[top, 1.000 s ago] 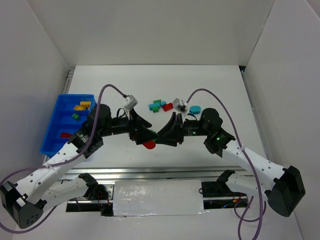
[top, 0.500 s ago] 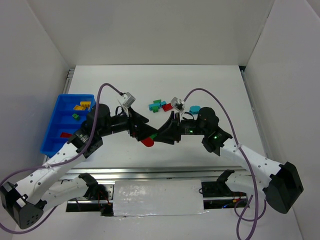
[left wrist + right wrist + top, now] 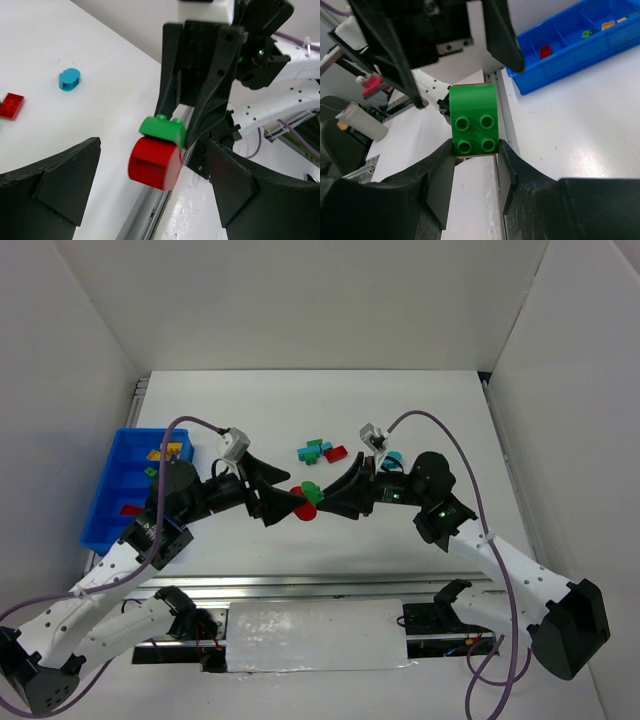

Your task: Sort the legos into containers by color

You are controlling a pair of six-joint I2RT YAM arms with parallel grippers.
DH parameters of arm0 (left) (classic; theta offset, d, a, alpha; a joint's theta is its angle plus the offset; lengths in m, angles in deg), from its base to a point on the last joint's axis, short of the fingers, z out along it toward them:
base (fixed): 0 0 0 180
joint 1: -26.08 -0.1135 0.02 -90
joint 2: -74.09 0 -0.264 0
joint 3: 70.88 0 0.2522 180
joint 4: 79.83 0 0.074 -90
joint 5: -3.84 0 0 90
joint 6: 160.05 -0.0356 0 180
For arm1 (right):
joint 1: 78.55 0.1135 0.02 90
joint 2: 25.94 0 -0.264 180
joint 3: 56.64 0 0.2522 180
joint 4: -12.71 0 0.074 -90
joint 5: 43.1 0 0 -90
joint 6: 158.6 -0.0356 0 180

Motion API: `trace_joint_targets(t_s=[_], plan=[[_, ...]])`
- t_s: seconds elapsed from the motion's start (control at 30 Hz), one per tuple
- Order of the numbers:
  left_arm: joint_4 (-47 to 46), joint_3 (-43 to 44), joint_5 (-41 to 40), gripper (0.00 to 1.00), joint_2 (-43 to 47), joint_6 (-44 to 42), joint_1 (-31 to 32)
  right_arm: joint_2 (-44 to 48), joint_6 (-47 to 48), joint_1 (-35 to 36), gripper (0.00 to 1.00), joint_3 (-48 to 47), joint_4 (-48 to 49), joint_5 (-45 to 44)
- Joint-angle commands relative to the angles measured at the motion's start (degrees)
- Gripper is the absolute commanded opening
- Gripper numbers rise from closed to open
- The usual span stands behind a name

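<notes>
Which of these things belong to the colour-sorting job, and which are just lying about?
Job:
- joined green and red bricks, held by the right end effector
- loose bricks
- blue tray
- bricks already in it

Just there:
- shiny sheet
- metal rail

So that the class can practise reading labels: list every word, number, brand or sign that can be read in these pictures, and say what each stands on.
No text can be read in any view.
The studs of the rounded green plastic brick, held in the right gripper, show no legible mark.
The long blue plastic tray and the white table show no lettering.
</notes>
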Motion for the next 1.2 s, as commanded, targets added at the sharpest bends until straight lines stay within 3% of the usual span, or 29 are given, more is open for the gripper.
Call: trace_joint_targets(t_s=[0.0,0.17,0.27,0.3,0.37,0.4,0.43,0.63,0.93,1.07,1.1,1.17], plan=[[-3.7,-0.8,5.4,1.0,-1.8,-0.9,-0.2,3.3,-2.0,-0.1,0.0,-0.2,4.9,1.7],[-6.4,-1.1,11.3,0.99,-4.0,-0.2,-0.1,4.0,-2.8,-0.2,0.0,-1.0,5.1,0.0],[-7.8,-1.6,15.1,0.82,-4.4,0.1,-0.1,3.4,-2.8,-0.2,0.0,-1.5,4.9,-1.5],[-8.8,-1.7,16.6,0.59,-4.1,0.3,-0.2,2.8,-2.7,-0.2,0.0,-1.6,4.8,-1.8],[-9.0,-1.9,17.0,0.27,-3.7,0.4,-0.2,2.0,-2.7,-0.2,0.0,-1.8,5.5,-1.1],[-8.2,-1.8,16.5,0.03,-3.2,0.2,-0.2,1.2,-2.8,-0.2,0.0,-1.8,5.8,-0.4],[-7.6,-1.4,15.8,0.0,-3.0,-0.1,-0.2,0.8,-2.9,-0.2,0.0,-1.7,7.1,0.1],[1.6,1.6,7.2,0.0,-2.0,-3.3,-0.4,2.1,-2.4,-2.5,0.0,1.1,8.8,-0.2],[9.6,3.6,2.0,0.0,-2.0,-4.1,-4.3,3.6,0.7,-7.0,0.0,1.5,3.7,-1.9],[21.7,7.0,-18.4,0.0,-4.4,0.4,-11.9,4.3,3.8,-7.5,0.0,0.7,-2.4,-5.3],[28.8,9.1,-25.9,0.0,-5.7,1.9,-19.5,4.5,4.2,-7.6,0.0,0.8,-3.8,-5.6],[40.7,12.0,-36.5,0.0,-11.4,6.5,-28.3,5.5,4.3,-7.6,0.0,1.4,-4.5,-6.5]])
